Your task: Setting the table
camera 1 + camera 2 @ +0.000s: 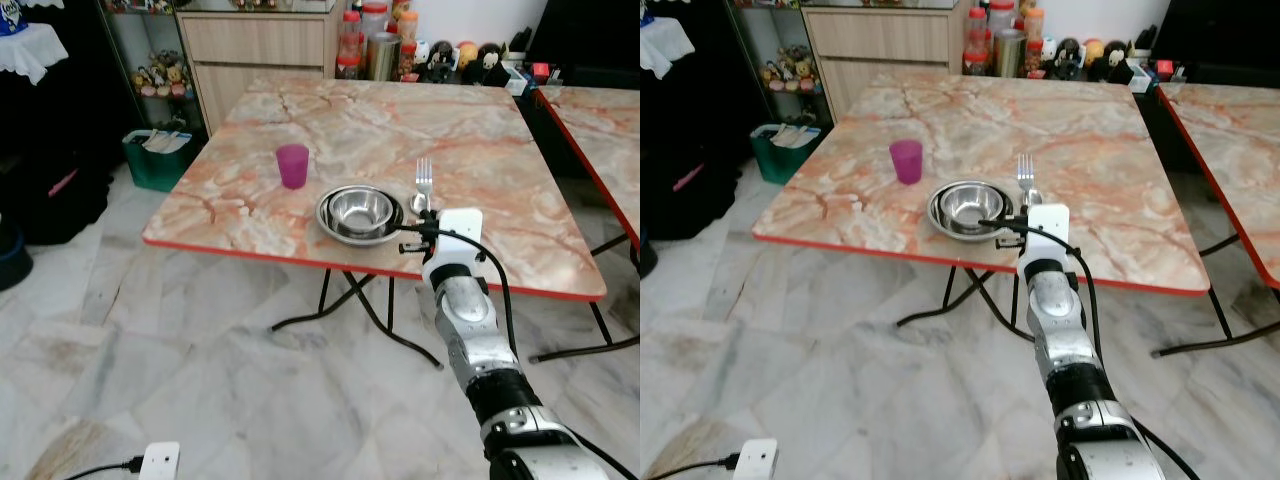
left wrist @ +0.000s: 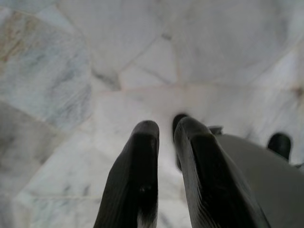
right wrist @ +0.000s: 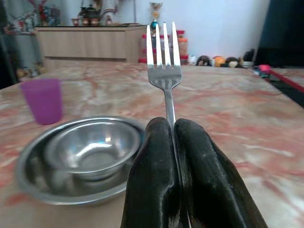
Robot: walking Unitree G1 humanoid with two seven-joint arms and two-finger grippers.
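1. The right gripper (image 3: 173,137) reaches over the near edge of the orange-veined marble-patterned surface with a red rim (image 1: 400,130), its two black fingers (image 3: 152,175) pressed together on the handle of a silver metal fork (image 3: 164,61).
2. The fork points away from the robot with its tines toward the far side of the surface; in the left eye view it (image 1: 424,182) sits just to the right of the bowls. Whether it rests on the surface or is lifted slightly cannot be told.
3. A small shiny steel bowl (image 1: 360,208) is nested inside a wider shallow steel dish (image 1: 330,222), near the front edge of the surface.
4. A translucent purple plastic cup (image 1: 293,165) stands upright to the left of the bowls and a little farther from the robot, apart from them.
5. The left gripper (image 2: 164,137) hangs over the pale marble-tiled floor (image 2: 71,71), its fingers (image 2: 137,171) close together with a narrow gap and nothing between them.
6. At the far side stand a wooden cabinet (image 1: 265,50) and red-lidded jars (image 1: 350,45).
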